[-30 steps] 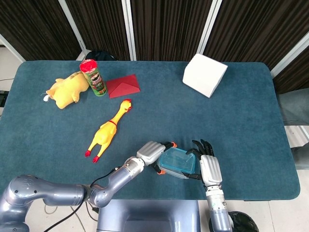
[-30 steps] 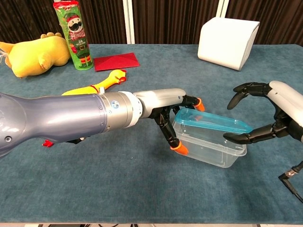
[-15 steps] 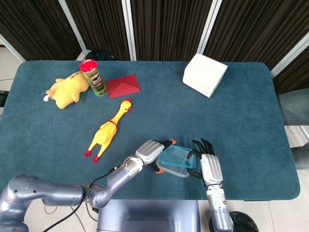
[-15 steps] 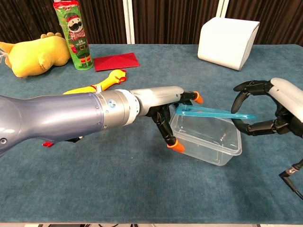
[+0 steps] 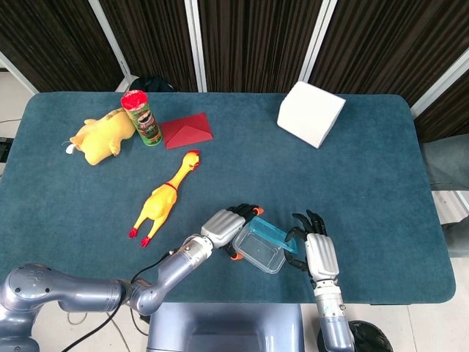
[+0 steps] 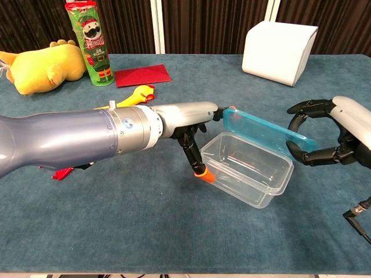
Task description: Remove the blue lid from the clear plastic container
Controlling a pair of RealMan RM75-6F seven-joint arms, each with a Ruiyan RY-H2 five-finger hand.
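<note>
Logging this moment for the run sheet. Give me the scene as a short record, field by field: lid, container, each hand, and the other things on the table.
lid: blue lid lifted off, tilted, above the container's far edge
container: clear plastic container open, on the table, nothing visible inside
left hand: left hand open wide, a fingertip at the lid's left end
right hand: right hand curled at the lid's right end; grip unclear
other things: Pringles can, yellow plush, rubber chicken, red envelope, white box
</note>
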